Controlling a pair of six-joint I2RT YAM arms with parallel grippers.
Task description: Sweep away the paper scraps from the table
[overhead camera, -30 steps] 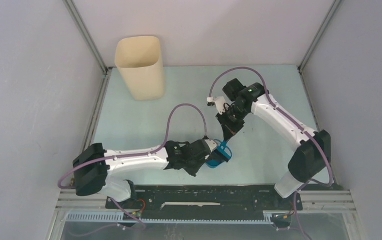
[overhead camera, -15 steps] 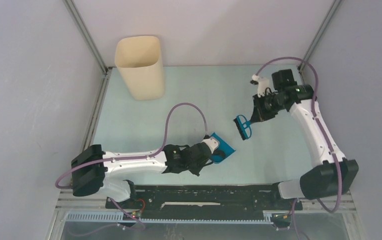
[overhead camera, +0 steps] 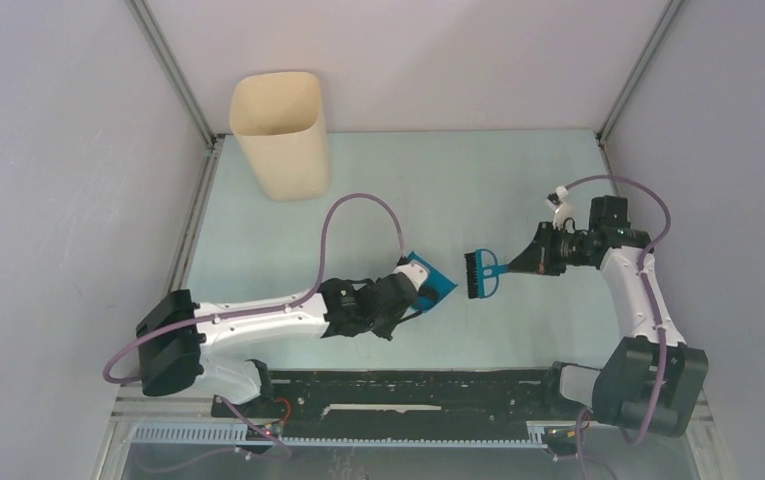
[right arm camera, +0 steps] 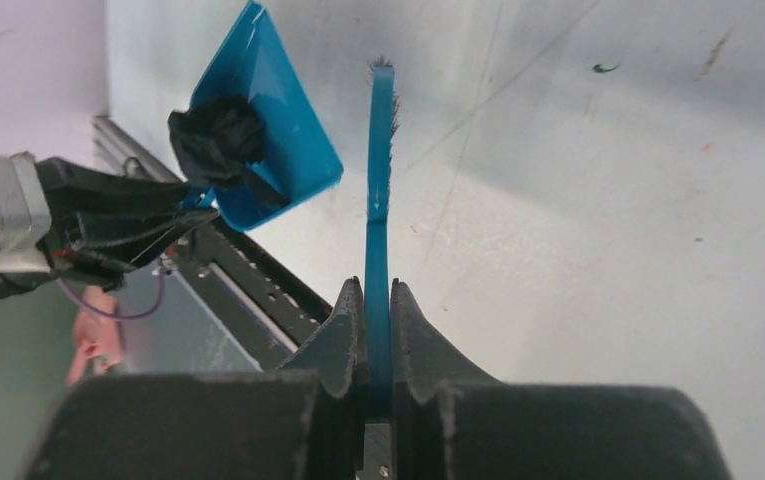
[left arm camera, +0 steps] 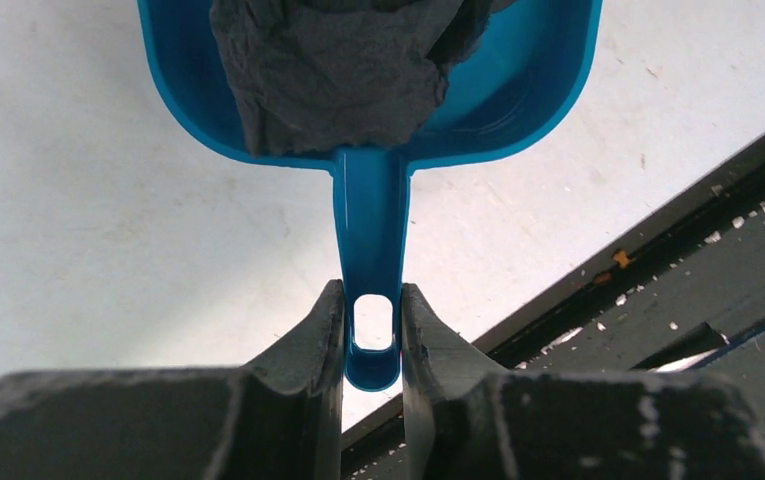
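My left gripper [overhead camera: 408,293] is shut on the handle of the blue dustpan [overhead camera: 432,282], near the table's front middle. In the left wrist view my left gripper [left arm camera: 372,300] clamps the handle, and a crumpled black paper scrap [left arm camera: 338,70] lies in the dustpan [left arm camera: 538,100]. My right gripper [overhead camera: 518,265] is shut on the handle of the blue hand brush [overhead camera: 481,273], bristle head pointing left, just right of the pan. The right wrist view shows my right gripper [right arm camera: 377,290], the brush [right arm camera: 378,170], the dustpan [right arm camera: 288,110] and the scrap [right arm camera: 213,135]. I see no loose scraps on the table [overhead camera: 378,200].
A beige bin [overhead camera: 280,135] stands at the back left of the table. Metal frame posts run along both sides. A black rail [overhead camera: 408,385] with the arm bases lies along the near edge.
My right arm has swung from the table's middle out to the right, carrying the brush. My left gripper has shifted the dustpan slightly back and left.
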